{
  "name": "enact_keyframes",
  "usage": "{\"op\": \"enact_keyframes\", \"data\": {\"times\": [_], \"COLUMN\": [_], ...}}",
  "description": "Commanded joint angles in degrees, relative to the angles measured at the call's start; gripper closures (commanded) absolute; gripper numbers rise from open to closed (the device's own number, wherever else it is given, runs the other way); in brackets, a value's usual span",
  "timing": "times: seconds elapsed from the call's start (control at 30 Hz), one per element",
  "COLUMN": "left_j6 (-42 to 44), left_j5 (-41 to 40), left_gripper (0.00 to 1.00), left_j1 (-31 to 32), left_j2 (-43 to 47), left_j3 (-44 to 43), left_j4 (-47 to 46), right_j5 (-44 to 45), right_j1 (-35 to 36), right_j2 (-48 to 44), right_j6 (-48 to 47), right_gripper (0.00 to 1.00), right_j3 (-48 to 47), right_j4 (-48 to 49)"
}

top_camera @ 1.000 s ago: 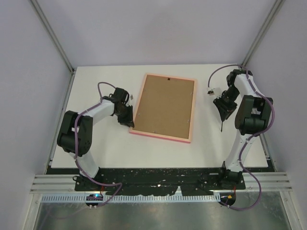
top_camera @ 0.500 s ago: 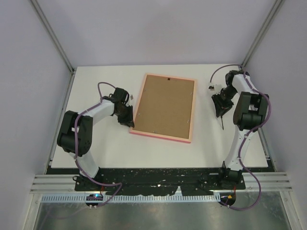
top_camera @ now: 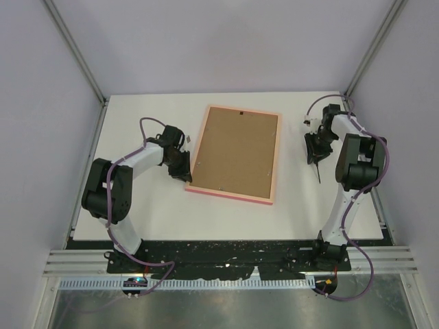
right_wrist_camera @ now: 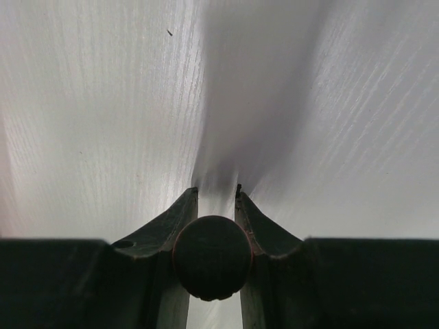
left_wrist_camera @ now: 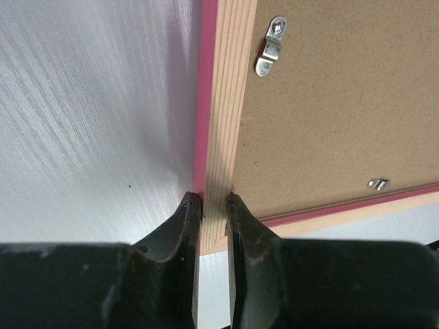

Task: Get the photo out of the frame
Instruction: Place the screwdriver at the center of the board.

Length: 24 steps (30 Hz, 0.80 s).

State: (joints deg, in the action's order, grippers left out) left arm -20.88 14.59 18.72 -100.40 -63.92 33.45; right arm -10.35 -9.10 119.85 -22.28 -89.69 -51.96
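Observation:
The pink frame (top_camera: 275, 157) lies face down in the middle of the table, its brown backing board (top_camera: 236, 151) facing up. The photo is hidden under that board. My left gripper (top_camera: 186, 176) is shut on the frame's near left corner; in the left wrist view its fingers (left_wrist_camera: 188, 212) pinch the pale wooden rim (left_wrist_camera: 226, 103). Metal clips (left_wrist_camera: 271, 48) hold the board (left_wrist_camera: 329, 103) in place. My right gripper (top_camera: 315, 152) hovers right of the frame, apart from it, shut on a thin black stick (top_camera: 318, 175), whose round dark end (right_wrist_camera: 212, 257) sits between the jaws.
The white table (top_camera: 151, 205) is bounded by grey walls on three sides. A second small clip (left_wrist_camera: 378, 183) sits near the frame's near edge. Cables loop from both arms above the table.
My right gripper with the black stick has moved toward the back of the table and a little left. The left gripper and the frame have not moved.

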Motion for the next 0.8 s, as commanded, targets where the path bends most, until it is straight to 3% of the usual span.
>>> {"op": "enact_keyframes", "data": {"times": [0.0,0.2,0.63,0.77], "left_j6": [-1.5,-1.5,-1.5,-1.1], "left_j5": [2.8,2.8,2.2,1.5], "left_gripper": [1.0,1.0,0.99,0.82], "left_j1": [-0.4,-0.4,-0.4,-0.4], "left_j2": [1.5,1.6,2.4,2.4], "left_j3": [-0.9,-0.9,-1.2,-1.9], "left_j4": [-3.1,-3.1,-2.9,-2.0], "right_j5": [0.3,0.8,3.3,3.9], "right_j1": [0.3,1.1,1.9,2.6], "right_j2": [-3.9,-5.6,-10.3,-13.2], "right_j6": [4.3,5.8,6.0,6.1], "right_gripper": [0.73,0.58,0.48,0.46], "right_j3": [3.1,6.5,8.0,8.0], "right_j4": [7.7,10.2,12.4,12.8]}}
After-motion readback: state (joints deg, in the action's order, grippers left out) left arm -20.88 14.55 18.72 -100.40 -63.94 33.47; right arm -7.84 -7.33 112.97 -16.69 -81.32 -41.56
